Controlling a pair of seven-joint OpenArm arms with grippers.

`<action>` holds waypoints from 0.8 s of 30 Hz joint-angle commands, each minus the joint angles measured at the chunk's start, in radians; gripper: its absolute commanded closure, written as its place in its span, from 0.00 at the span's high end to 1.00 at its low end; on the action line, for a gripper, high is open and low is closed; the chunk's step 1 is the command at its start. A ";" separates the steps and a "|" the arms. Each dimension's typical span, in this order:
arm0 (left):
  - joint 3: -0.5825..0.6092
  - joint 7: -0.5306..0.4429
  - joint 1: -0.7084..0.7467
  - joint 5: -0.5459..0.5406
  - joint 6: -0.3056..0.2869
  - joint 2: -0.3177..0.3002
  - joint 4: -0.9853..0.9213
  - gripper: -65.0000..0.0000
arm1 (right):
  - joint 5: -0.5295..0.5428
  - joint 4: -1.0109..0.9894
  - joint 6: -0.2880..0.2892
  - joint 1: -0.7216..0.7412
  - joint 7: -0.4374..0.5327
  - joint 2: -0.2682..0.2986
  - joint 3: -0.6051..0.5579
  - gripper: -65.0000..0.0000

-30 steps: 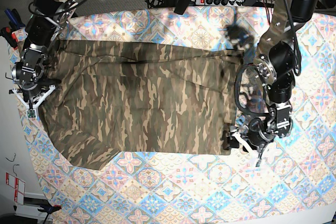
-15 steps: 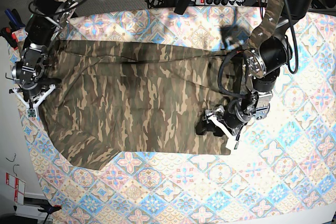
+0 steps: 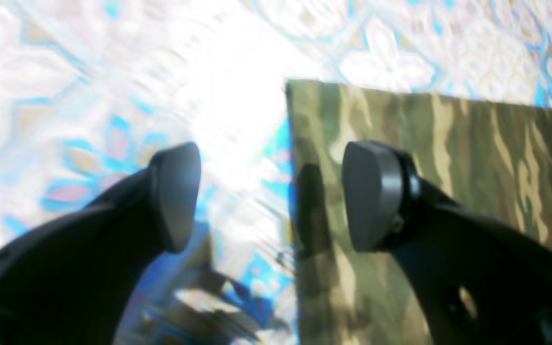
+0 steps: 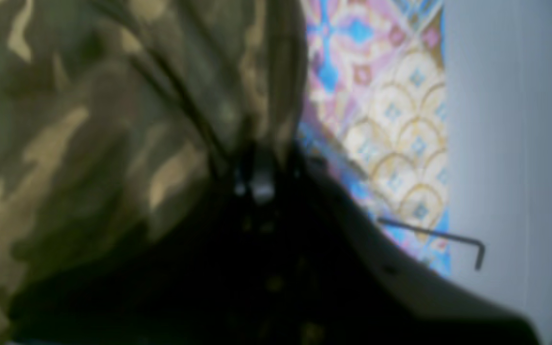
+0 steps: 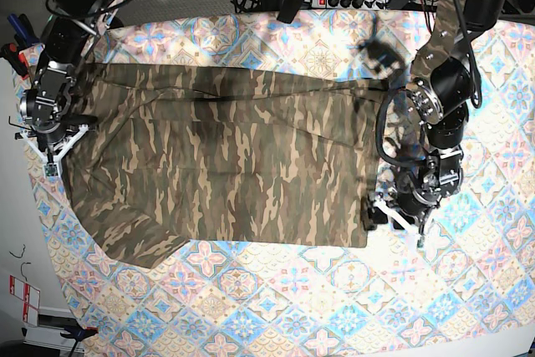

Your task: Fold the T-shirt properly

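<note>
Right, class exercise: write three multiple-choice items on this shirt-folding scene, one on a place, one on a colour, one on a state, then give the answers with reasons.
1. Where do the left gripper's fingers sit relative to the T-shirt?
A. Astride a straight edge near a corner
B. Over its middle
C. Far off the cloth

2. What colours is the tablecloth?
A. Plain white
B. Pastel blue, pink and tan pattern
C. Solid green

3. What state is the right gripper in?
A. Wide open above the table
B. Shut on bunched T-shirt fabric
C. Holding a hanger

Answers:
1 A: the left wrist view shows one finger over tablecloth, one over camouflage.
2 B: the base view shows diamond tiles.
3 B: the right wrist view shows folds converging at its tip.
</note>
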 commanded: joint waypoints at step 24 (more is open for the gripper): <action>-0.001 -0.014 -0.036 0.156 -0.119 0.153 -0.042 0.11 | 0.013 0.021 0.075 0.030 0.000 0.020 0.007 0.02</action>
